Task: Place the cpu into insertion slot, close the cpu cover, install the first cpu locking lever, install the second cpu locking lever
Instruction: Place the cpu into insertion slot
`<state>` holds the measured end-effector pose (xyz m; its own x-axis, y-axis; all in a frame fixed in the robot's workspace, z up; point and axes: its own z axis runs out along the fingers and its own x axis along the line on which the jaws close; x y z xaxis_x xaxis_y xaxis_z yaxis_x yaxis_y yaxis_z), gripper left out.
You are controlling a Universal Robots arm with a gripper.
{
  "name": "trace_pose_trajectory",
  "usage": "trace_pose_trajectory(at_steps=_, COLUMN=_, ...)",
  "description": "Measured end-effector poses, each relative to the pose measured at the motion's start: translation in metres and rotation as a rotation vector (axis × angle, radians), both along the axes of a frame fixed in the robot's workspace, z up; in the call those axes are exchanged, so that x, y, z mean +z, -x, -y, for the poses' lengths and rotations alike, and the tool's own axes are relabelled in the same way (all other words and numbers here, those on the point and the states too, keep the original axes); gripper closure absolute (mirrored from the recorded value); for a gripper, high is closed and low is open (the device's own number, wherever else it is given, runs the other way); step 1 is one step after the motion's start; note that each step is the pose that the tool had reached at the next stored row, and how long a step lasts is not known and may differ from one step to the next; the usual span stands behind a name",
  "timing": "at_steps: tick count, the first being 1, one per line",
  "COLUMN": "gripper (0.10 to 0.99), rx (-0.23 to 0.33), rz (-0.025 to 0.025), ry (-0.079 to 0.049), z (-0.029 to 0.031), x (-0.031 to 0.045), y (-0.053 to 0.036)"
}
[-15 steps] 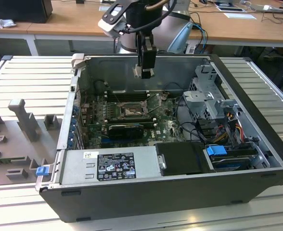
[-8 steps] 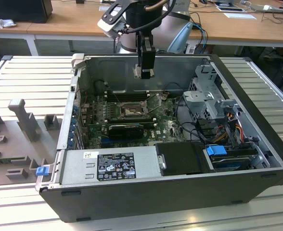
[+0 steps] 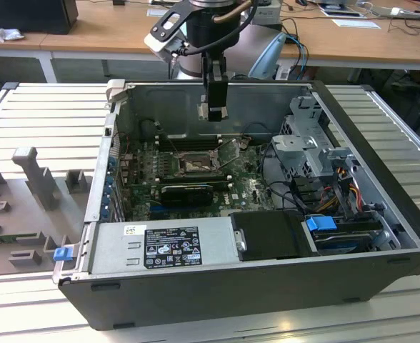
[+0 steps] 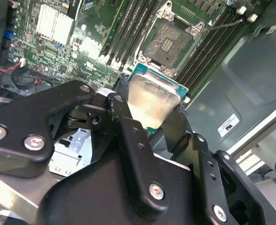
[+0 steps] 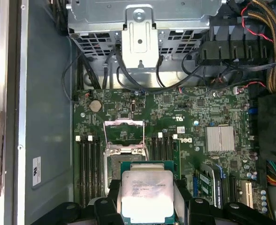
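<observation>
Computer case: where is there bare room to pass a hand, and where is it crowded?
Free: the bare grey panel beside the memory slots, and the ribbed table on the exterior view's right. Crowded: the drive cage with its cables, and near the socket, where the gripper holds the chip.

Ribbed metal work table (image 3: 46,114) underneath. Wooden desks (image 3: 110,32) along the far side, papers (image 3: 354,23) and cables (image 3: 417,18) on top. Grey fixture blocks (image 3: 35,179) at the exterior view's left. Light even.
</observation>
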<state>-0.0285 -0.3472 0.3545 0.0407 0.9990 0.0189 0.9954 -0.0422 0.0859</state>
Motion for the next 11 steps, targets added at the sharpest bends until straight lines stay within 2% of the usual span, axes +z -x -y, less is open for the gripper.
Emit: trace_pose_trajectory(at_steps=11, gripper=0.553, rx=-0.001, rz=0.0, ry=0.0, z=0.0, x=-0.0091, y=0.0)
